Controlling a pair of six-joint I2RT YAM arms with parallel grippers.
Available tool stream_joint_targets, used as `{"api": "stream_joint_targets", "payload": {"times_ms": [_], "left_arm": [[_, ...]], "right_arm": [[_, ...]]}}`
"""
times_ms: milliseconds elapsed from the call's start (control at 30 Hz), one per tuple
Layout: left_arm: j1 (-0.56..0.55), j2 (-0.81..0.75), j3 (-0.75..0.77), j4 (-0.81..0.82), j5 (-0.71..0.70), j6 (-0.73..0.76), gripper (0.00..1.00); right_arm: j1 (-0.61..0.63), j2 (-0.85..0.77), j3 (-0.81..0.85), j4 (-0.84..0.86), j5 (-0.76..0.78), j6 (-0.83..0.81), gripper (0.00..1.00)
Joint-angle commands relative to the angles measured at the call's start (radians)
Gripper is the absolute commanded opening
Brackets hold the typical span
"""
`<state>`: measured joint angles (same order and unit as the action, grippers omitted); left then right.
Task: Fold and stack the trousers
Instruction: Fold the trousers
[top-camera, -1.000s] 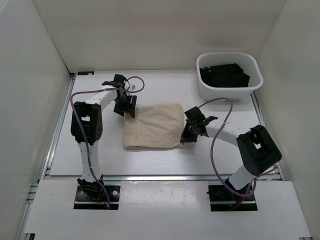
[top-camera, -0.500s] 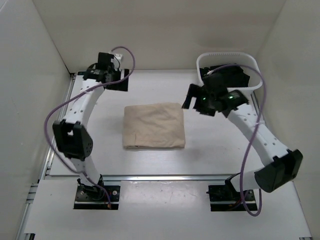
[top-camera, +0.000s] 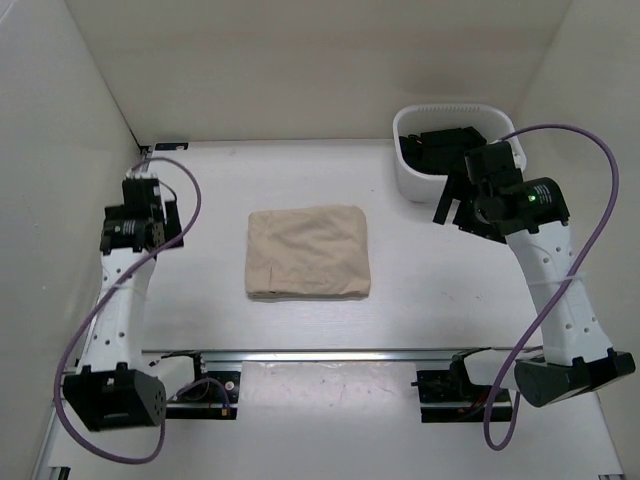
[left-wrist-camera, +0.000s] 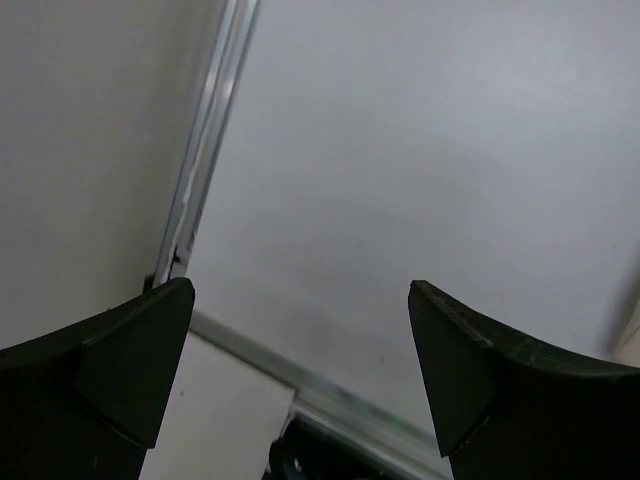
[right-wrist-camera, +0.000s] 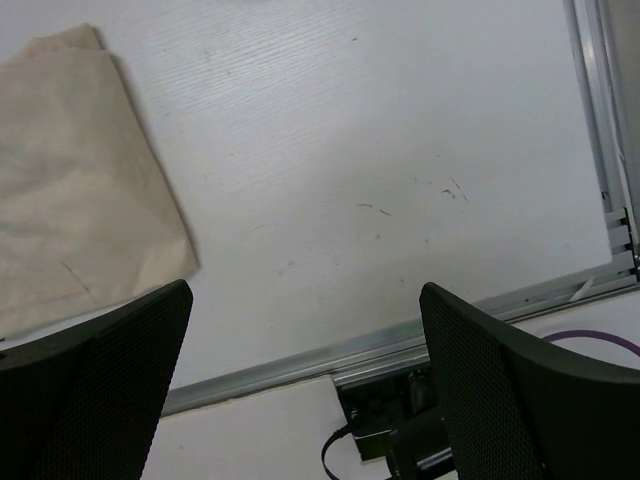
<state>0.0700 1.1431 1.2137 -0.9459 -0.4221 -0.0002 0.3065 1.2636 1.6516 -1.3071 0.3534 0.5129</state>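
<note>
The beige trousers (top-camera: 308, 252) lie folded into a flat rectangle at the middle of the table, with nothing touching them. Their right edge also shows at the left of the right wrist view, trousers (right-wrist-camera: 70, 190). My left gripper (top-camera: 150, 222) hangs raised near the table's left edge, well left of the cloth. In its own view the left gripper (left-wrist-camera: 300, 300) is open and empty over bare table. My right gripper (top-camera: 452, 205) hangs raised to the right of the trousers, just in front of the basket. The right gripper (right-wrist-camera: 305, 300) is open and empty too.
A white basket (top-camera: 405, 180) holding black garments (top-camera: 440, 150) stands at the back right. Metal rails run along the table's left edge (left-wrist-camera: 205, 150) and near edge (right-wrist-camera: 330, 355). White walls enclose the left, back and right.
Both arms have lifted off the trousers' sides and swung outward, the left to the left edge, the right toward the basket. Both sets of jaws have opened. The trousers have stayed put.
</note>
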Motion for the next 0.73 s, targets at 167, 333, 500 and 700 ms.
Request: {"api": "stream_joint_targets", "payload": {"times_ms": [167,333,500,700], "left_arm": [[0.034,-0.232,-0.187,-0.051,0.066,0.000,1.00],[0.044,-0.200,-0.100,-0.060,0.089,0.000,1.00],[0.054,-0.190,-0.082,-0.070,0.125,0.000,1.00],[0.054,-0.190,-0.091,-0.079,0.125,0.000,1.00]], "right_arm": [[-0.010,-0.127,-0.105,-0.109,0.055,0.010,0.99],[-0.010,-0.147,-0.128,-0.109,0.055,0.019,0.99],[-0.010,-0.191,-0.148,-0.109,0.076,0.019,0.99],[-0.010,-0.237,-0.188,-0.045,0.085,0.009,0.99]]}}
